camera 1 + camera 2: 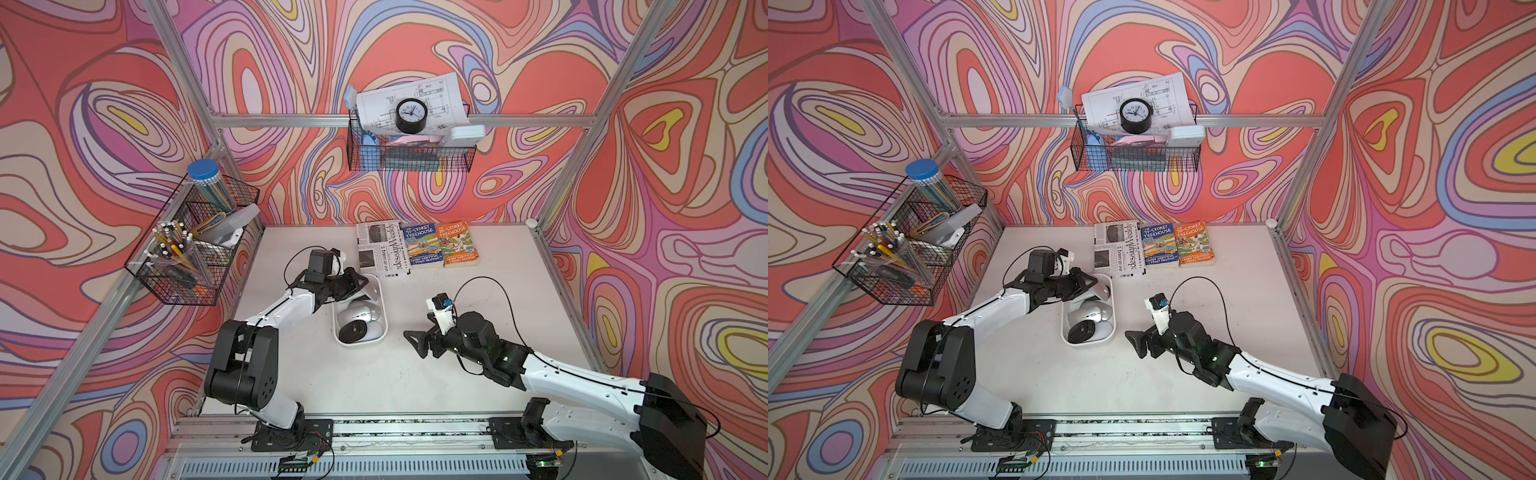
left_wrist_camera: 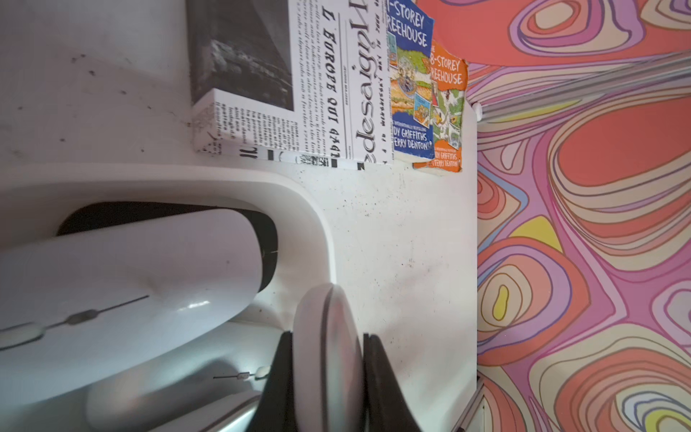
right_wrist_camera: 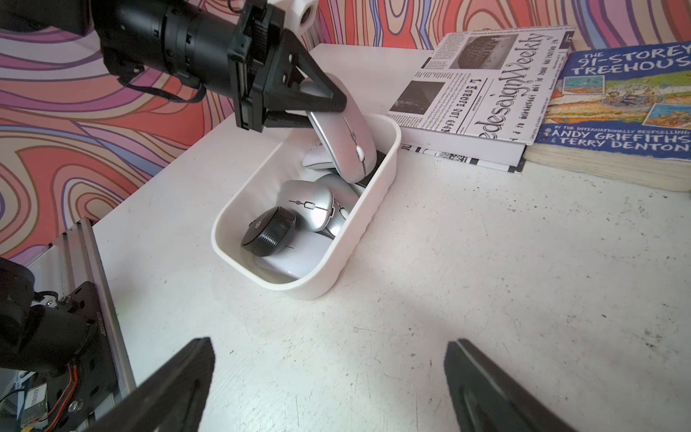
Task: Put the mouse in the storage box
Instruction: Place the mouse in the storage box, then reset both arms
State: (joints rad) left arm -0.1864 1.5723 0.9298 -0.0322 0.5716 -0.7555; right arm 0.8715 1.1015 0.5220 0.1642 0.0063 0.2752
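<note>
one mouse (image 3: 347, 142), clamped in the left pincer (image 2: 328, 338), tilts over the storage box (image 3: 351, 243) rim; right pincer (image 3: 329, 344) gapes.

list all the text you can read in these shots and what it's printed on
"THE 91-STOREY TREEHOUSE": blue book
"ANDY GRIFFITHS & TERRY DENTON": blue book
"78-STOREY TREEHOUSE": orange book
"Weekly": newspaper-print book
"L EUROPE QUI": newspaper-print book
Too small to read: the clock dial, the drawing sheet, the newspaper-print book's fine print.
</note>
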